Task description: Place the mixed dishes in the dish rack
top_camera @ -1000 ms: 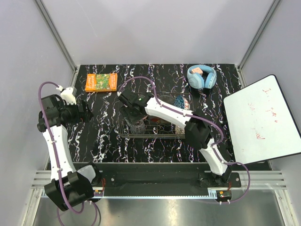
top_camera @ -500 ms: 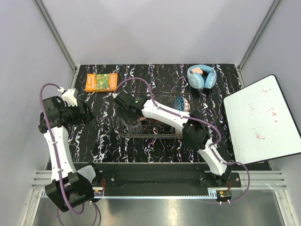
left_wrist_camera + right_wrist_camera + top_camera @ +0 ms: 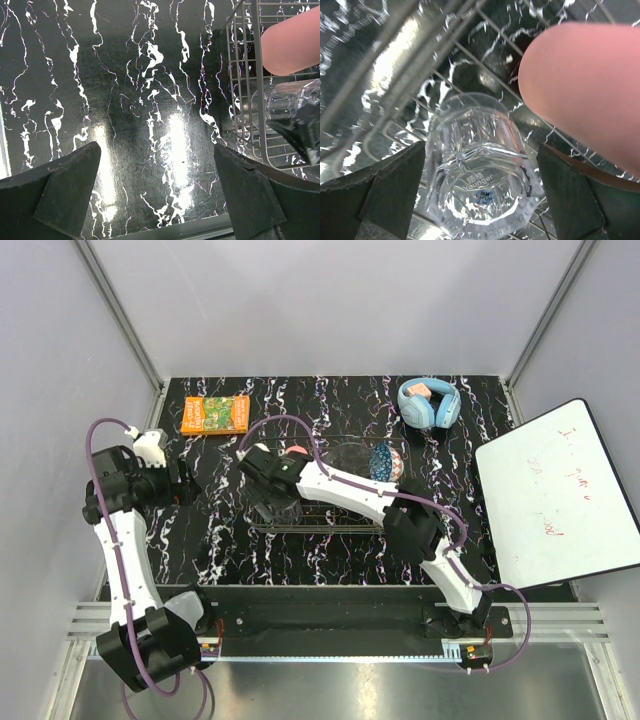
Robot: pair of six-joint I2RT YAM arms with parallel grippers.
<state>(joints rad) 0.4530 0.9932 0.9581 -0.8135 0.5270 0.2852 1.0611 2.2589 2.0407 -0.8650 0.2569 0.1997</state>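
The dark wire dish rack (image 3: 330, 524) lies mid-table. My right gripper (image 3: 272, 504) is over its left end. In the right wrist view it (image 3: 481, 185) is open, one finger on each side of a clear glass (image 3: 477, 165) that stands base-up on the rack wires (image 3: 420, 65). A salmon-pink cup (image 3: 585, 85) lies beside the glass and also shows in the top view (image 3: 296, 452). A blue patterned bowl (image 3: 385, 462) stands at the rack's far right. My left gripper (image 3: 157, 190) is open and empty over bare table left of the rack (image 3: 245, 75). The red plate and the beige bowl are hidden.
An orange-green book (image 3: 215, 414) lies at the back left and light blue headphones (image 3: 430, 403) at the back right. A whiteboard (image 3: 560, 495) leans at the right. The left wrist view shows the glass (image 3: 285, 102), the cup (image 3: 292, 45) and the table's edge.
My right gripper has turned a little and opened wider over the rack's left end, uncovering the salmon-pink cup. The glass is still partly hidden under it in the top view. The left arm barely moved.
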